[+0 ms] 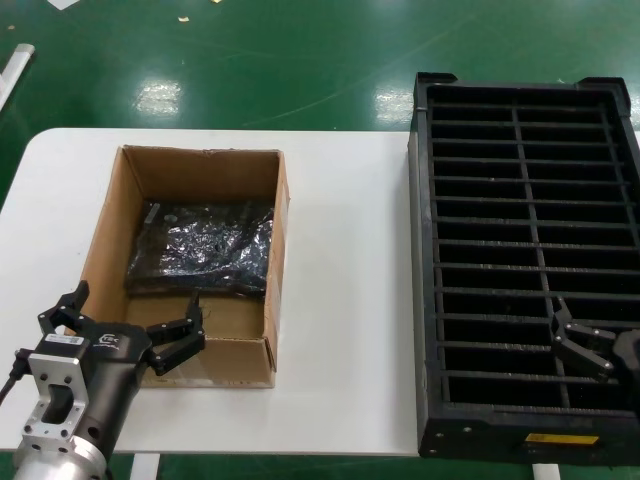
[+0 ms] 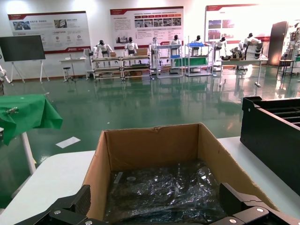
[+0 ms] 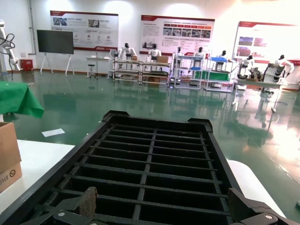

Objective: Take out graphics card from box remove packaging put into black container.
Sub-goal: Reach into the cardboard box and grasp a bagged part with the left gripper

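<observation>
The left gripper [image 1: 128,322] sits lower left, fingers wide apart, at the box [image 1: 105,215] edge. Inside lies the packaging [image 1: 205,245] — shiny. The right gripper [image 1: 585,345], lower right, spread apart, hangs over the black container [image 1: 423,250].

No text reads clearly; the black container's [image 1: 527,270] yellow label [image 1: 561,438] is illegible.

Access to the open-topped brown corrugated cardboard box [image 1: 105,235] is limited by its upright walls; bare white tabletop [image 1: 345,300] lies beside it.

box [image 1: 105,235] brown | packaging [image 1: 205,245] glossy black | black container [image 1: 425,250] black, yellow label
</observation>
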Motion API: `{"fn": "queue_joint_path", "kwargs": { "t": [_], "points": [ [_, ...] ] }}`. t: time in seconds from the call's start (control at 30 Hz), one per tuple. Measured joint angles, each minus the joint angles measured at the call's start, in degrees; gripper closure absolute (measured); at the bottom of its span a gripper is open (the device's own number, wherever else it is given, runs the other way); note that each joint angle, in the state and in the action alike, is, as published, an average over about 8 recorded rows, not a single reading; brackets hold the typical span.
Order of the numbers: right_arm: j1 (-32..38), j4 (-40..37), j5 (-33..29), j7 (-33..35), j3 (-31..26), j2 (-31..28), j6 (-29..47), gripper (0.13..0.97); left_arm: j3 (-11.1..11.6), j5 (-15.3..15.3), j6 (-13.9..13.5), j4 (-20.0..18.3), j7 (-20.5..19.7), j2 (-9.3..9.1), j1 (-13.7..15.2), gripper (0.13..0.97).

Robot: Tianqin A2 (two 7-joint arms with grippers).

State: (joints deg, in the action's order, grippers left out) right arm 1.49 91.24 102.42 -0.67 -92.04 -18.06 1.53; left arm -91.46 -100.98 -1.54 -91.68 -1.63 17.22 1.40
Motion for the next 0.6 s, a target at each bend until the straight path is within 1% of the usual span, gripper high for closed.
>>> {"fn": "queue_joint_path", "kwargs": {
  "t": [0.43, 0.5, 0.53, 0.6],
  "points": [
    [0.00, 0.00, 0.00, 0.00, 0.00, 0.00, 0.00, 0.129, -0.13, -0.04, 0.06, 0.00, -0.03, 0.16, 0.04, 0.132],
    [0.00, 0.00, 0.00, 0.00, 0.00, 0.00, 0.00, 0.129, -0.85, -0.22, 0.32, 0.01, -0.14, 1.02, 0.29, 0.132],
    [0.00, 0.00, 0.00, 0.00, 0.00, 0.00, 0.00, 0.129, -1.46, -0.38, 0.50, 0.04, -0.21, 1.76, 0.55, 0.132],
    [0.00, 0.00, 0.00, 0.00, 0.00, 0.00, 0.00, 0.129, -3.31, -0.67, 0.86, 0.23, -0.43, 4.08, 1.49, 0.132]
  ]
}}
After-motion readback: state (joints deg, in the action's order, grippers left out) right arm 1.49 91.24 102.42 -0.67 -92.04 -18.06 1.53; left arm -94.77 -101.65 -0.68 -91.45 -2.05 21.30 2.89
